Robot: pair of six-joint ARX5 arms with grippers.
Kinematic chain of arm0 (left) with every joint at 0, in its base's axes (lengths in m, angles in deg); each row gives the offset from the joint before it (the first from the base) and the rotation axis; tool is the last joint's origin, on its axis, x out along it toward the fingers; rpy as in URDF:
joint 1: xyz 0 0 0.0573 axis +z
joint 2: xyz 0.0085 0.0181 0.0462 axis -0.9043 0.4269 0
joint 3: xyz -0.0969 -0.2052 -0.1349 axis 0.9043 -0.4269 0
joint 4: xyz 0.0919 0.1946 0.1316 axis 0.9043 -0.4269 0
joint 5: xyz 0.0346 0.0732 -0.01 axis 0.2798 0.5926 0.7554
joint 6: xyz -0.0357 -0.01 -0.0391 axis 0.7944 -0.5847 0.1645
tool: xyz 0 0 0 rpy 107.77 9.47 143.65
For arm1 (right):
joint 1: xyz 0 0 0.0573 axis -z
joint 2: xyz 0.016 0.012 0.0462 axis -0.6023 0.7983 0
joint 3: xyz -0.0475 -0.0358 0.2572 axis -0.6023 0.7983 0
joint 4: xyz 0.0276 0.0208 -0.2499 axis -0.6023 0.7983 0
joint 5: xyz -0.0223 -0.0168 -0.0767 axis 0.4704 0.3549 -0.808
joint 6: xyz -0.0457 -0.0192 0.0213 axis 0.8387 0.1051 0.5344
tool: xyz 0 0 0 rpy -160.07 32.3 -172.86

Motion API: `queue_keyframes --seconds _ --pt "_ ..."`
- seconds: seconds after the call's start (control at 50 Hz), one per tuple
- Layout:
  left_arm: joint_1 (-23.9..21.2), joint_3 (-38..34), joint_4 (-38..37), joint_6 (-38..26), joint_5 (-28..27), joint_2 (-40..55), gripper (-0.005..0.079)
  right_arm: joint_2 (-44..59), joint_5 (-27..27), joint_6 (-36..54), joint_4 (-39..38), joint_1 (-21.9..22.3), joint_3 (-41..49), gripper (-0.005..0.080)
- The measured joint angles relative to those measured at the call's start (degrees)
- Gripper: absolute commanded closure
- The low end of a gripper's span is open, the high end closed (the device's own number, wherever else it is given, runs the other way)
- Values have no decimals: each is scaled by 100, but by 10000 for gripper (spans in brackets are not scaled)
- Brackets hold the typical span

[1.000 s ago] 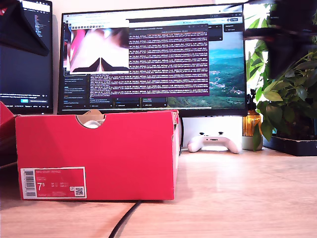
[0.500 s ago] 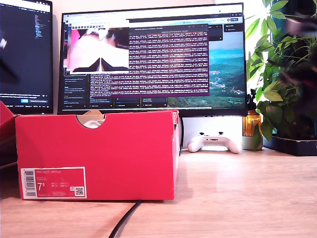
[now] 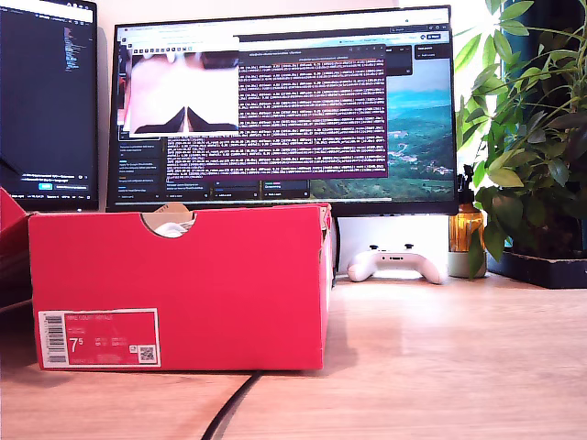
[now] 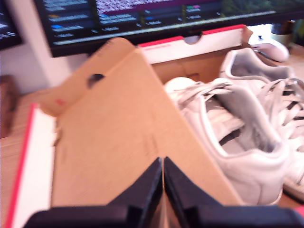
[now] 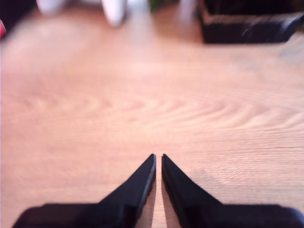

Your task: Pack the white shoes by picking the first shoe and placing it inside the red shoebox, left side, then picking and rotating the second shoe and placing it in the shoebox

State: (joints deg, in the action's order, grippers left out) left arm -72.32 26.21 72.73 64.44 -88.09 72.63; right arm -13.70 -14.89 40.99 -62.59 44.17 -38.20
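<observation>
The red shoebox stands on the desk at the exterior view's left, and a bit of white shoe shows through its notch. In the first wrist view both white shoes lie side by side inside the shoebox, laces up. My first gripper is shut and empty, hovering over the brown inside of the box lid beside the shoes. My second gripper is shut and empty above bare wooden desk. Neither arm shows in the exterior view.
A white game controller lies behind the box, toward the exterior view's right. A potted plant in a dark tray fills the exterior view's right edge. Two monitors stand at the back. A black cable runs along the front.
The dark, blurred arm shapes at the exterior view's upper left and upper right have moved out of the picture. The shoebox and controller have stayed put.
</observation>
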Motion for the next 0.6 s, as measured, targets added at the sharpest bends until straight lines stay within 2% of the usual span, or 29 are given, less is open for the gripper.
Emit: queue_keyframes --seconds 0.28,0.6 --pt "-2 -151 -367 11 479 -1154 760 -382 -7 -271 -175 2 361 759" --pt "-2 -699 -697 11 678 -2002 760 -1141 -20 -280 -741 2 1204 759"
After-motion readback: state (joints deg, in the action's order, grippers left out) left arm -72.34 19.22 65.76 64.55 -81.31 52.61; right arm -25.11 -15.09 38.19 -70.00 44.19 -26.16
